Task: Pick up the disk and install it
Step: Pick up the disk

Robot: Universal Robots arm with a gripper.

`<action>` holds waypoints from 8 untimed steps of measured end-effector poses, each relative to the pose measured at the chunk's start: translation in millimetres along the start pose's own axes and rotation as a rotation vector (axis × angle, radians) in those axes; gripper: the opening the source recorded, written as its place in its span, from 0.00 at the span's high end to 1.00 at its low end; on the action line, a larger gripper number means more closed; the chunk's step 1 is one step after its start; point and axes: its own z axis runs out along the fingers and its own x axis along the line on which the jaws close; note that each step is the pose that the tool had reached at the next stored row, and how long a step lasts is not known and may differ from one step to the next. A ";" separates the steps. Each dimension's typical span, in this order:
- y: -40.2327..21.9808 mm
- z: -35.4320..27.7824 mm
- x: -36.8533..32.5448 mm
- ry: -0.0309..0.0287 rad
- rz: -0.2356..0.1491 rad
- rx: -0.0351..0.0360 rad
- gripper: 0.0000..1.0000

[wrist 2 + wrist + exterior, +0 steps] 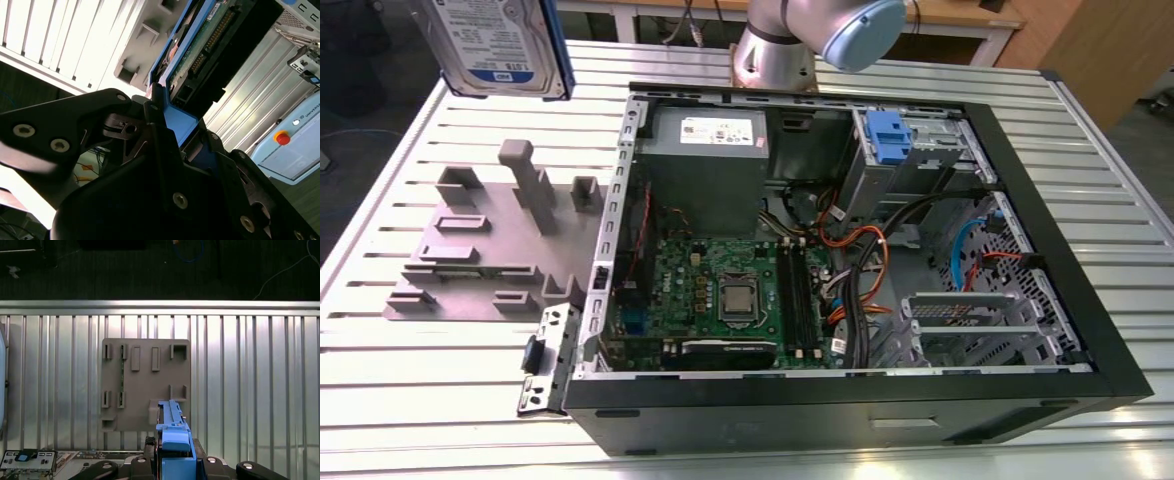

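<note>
The disk [500, 45] hangs in the air at the exterior view's top left, label side showing, with its blue frame along one edge. In the second wrist view my gripper [167, 117] is shut on the disk's blue frame, and the disk's green circuit-board side [200, 47] reaches away from the black fingers [125, 125]. In the first wrist view the disk [172, 422] is seen edge-on, rising out of the gripper [175, 460] above the grey fixture plate [145, 385].
An open computer case [1014, 200] lies on the slatted metal table [427, 370], with motherboard [720, 290], cables and a blue caddy [887, 135] in its drive bay. The grey fixture plate [480, 250] with upright posts stands beside the case. The arm's base [781, 50] rises behind it.
</note>
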 end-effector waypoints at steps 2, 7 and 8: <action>-1.0 0.0 0.0 0.0000 0.000 0.0000 0.63; -2.6 -0.1 0.0 0.0000 0.000 -0.0001 0.63; -2.7 -0.1 0.0 0.0000 0.000 -0.0001 0.63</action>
